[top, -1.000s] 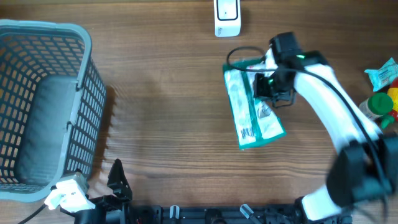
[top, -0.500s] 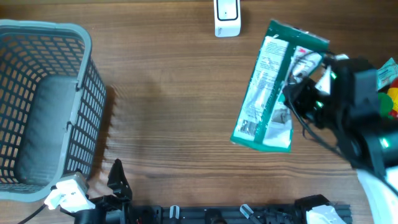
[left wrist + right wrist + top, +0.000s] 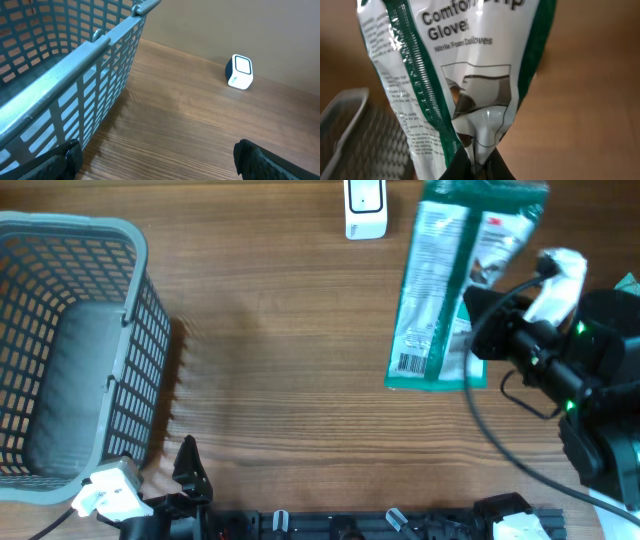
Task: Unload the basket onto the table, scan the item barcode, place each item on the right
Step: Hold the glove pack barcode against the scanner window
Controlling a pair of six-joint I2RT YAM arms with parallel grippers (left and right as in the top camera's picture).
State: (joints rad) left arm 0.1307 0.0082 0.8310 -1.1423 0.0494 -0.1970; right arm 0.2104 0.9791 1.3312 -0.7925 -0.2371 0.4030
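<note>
The right gripper point(image 3: 476, 162) is closed on the glove packet point(image 3: 440, 290). In the right wrist view both fingers pinch a crumpled fold partway along one long side of the packet, and the rest of the bag extends away from them. The packet is green and white, with "Gloves" printed on the face turned toward the wrist camera.

From overhead, the packet is held off the table point(image 3: 280, 360), at the right of centre, with its long axis running from near to far. Its far end lies just to the right of the white scanner point(image 3: 365, 208), apart from it. A barcode point(image 3: 412, 364) sits near the packet's near-left corner and faces upward.

The left gripper point(image 3: 157, 162) is held high at the near-left corner. Its fingers are spread wide, with nothing between them. The grey basket point(image 3: 140, 300) stands just beside it on the left.
</note>
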